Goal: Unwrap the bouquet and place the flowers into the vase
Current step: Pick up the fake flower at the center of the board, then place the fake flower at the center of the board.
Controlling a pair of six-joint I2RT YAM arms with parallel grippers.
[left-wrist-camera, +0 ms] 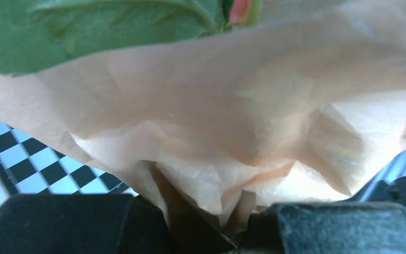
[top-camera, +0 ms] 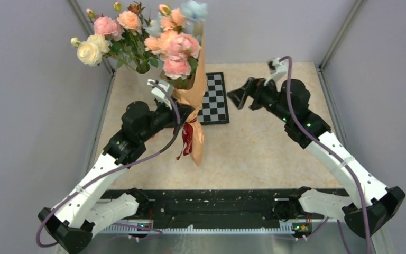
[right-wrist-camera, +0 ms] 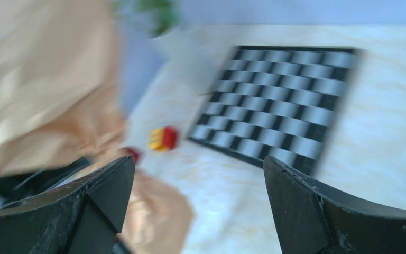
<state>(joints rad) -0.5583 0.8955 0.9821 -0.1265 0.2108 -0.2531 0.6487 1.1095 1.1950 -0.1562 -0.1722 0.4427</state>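
Nearest the arm bases, the tapered lower end of the bouquet (top-camera: pixel 194 135) hangs clear of the beige table (top-camera: pixel 264 153), its dark red ribbon (top-camera: pixel 187 138) dangling. Just above, the left gripper (top-camera: pixel 183 112) is pinched narrowly on the crinkled peach paper and holds the cone up at a slight tilt. Further back, the right gripper (top-camera: pixel 238 98) stands with its jaws spread wide and holds nothing, apart from the bundle and beside the chessboard (top-camera: pixel 218 100). The flowers (top-camera: pixel 180 45) rise out of the wrap at the far side, next to a separate bunch of roses (top-camera: pixel 103 37).
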